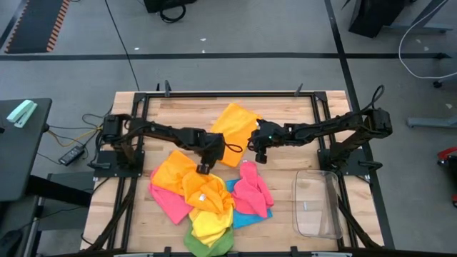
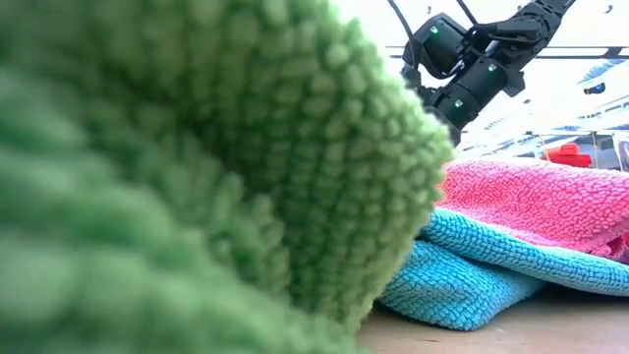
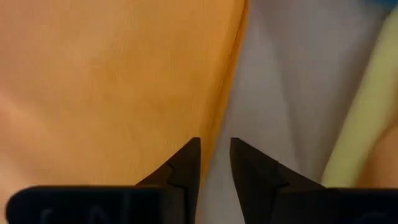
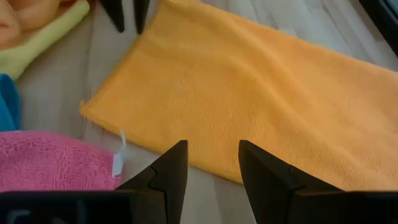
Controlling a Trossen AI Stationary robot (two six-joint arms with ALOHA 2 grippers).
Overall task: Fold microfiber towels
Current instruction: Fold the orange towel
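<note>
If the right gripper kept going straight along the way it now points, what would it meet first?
Probably the flat folded orange microfiber towel: it fills the view just past the right gripper, whose fingers stand apart. Depth is unclear.

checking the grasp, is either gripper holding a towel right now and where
Neither holds anything: the left gripper is nearly closed at the orange towel's edge, the right gripper open over the folded orange towel.

Both arms reach inward over the table's middle

The left arm stretches from its base toward the centre, its left tool (image 1: 203, 168) pointing downward with the two dark fingers (image 3: 186, 163) close together, a narrow gap between them. The right arm extends from the opposite side, elbow raised, its right tool (image 1: 260, 155) lowered near the centre, fingers (image 4: 169, 174) parted with a clear gap.
</note>
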